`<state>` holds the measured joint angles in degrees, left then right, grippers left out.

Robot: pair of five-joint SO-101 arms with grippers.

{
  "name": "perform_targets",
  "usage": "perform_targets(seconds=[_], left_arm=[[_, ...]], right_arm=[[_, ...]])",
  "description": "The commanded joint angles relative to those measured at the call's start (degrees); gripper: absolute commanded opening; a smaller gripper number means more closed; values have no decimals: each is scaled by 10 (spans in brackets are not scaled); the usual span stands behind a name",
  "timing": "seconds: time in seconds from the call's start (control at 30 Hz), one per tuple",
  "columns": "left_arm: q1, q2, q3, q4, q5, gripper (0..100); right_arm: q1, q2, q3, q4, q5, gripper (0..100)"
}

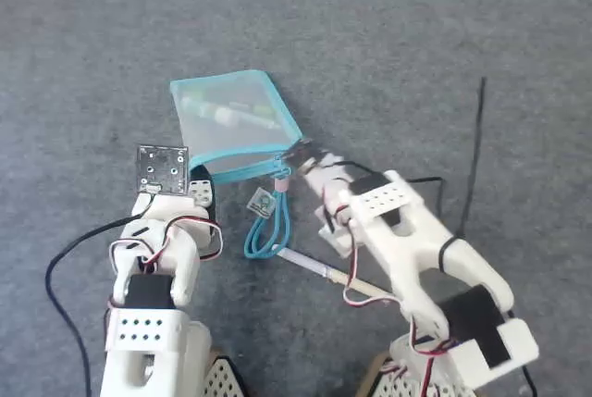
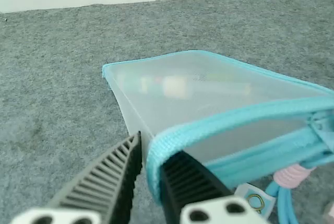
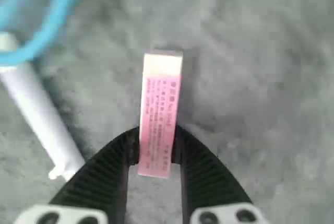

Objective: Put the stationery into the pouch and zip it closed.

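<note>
A see-through pouch (image 1: pixel 231 129) with a teal zip lies flat on the grey desk (image 1: pixel 416 64). White-and-green markers (image 1: pixel 236 115) lie inside it near the far edge; how many cannot be told through the plastic. The zip edge faces the two arms, and its two teal bands stand slightly parted.

The left pincer (image 2: pixel 151 153) is clenched on that zip edge at the pouch's near corner, one ribbed finger on each side of the teal band. The rest of the pouch stretches away from it across the desk.

The right pincer (image 3: pixel 155 136) grasps a pink-sleeved eraser (image 3: pixel 160 91) by one end, so that the white tip sticks out past the fingers. Seen from above, this pincer sits nearer the arms than the zip edge, to the right of the blue cord. The eraser is outside the pouch.

A white pen (image 1: pixel 310 266) lies on the desk beside the right arm, apart from the pouch. A blue cord (image 1: pixel 268 230) loops from the zip end toward the arms, with a small tag (image 1: pixel 264 203) on it. Its loop ends just beside the pen's tip. A black cable (image 1: pixel 474 147) runs across the desk to the right of the right arm.
</note>
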<state>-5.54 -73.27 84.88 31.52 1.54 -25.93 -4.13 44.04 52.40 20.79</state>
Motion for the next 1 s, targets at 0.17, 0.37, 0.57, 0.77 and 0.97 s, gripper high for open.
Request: perform_targets(seconds=[0.17,0.37,0.57,0.77,0.97], left_arm=[[-1,7,-7,-16,-9,12],[-1,7,-7,-16,-9,12],[-1,7,-7,-16,-9,12],[-1,7,-7,-16,-9,12],[-1,7,-7,-16,-9,12]], right_arm=[[83,-4,-25,14,-47,7],[90,-4,-25,12,-59,7],[90,-4,-25,11,-95,7],[90,-5,-25,11,-94,7],[90,-5,-48,46,-93,9]])
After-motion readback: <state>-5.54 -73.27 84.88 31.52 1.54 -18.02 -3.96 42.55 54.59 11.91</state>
